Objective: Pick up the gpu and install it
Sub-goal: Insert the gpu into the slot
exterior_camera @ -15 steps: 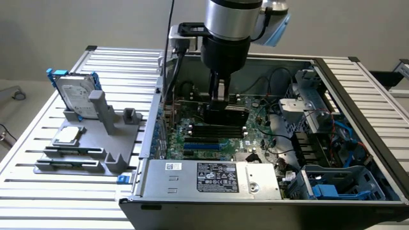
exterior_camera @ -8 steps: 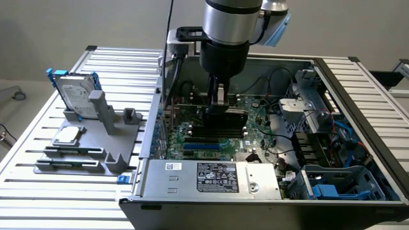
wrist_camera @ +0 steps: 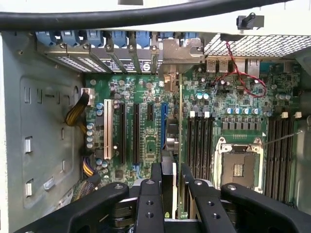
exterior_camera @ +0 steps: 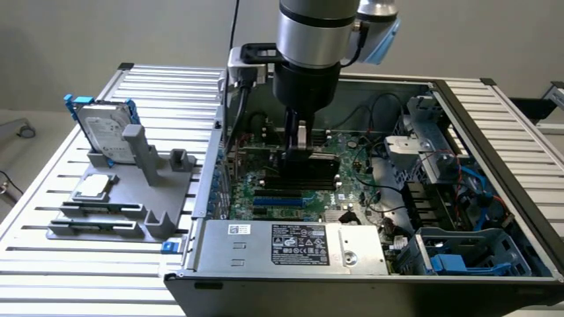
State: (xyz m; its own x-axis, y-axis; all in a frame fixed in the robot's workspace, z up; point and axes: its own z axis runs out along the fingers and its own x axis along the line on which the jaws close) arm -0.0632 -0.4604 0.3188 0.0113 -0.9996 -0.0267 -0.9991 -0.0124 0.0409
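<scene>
Gpu (exterior_camera: 310, 175) lower edge hidden among board parts; seated in slot or not, cannot tell. From wrist view, card seen edge-on, face unseen. Open case (exterior_camera: 370, 294) on bench (exterior_camera: 53, 277) holds motherboard (exterior_camera: 352, 158); gpu upright over it. Stand (exterior_camera: 105, 224) at exterior view's left carries hard drive (exterior_camera: 105, 132), CPU (exterior_camera: 95, 187). Arm (exterior_camera: 308, 39) vertical, pointing down into case; fingers (wrist_camera: 156, 182) pinching gpu top edge.

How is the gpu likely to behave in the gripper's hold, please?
The gpu looks thin and rigid, so it probably won't flex in the gripper. Its black face looks smooth, perhaps slippery. Standing on edge over the motherboard, it would likely tip if released.
</scene>
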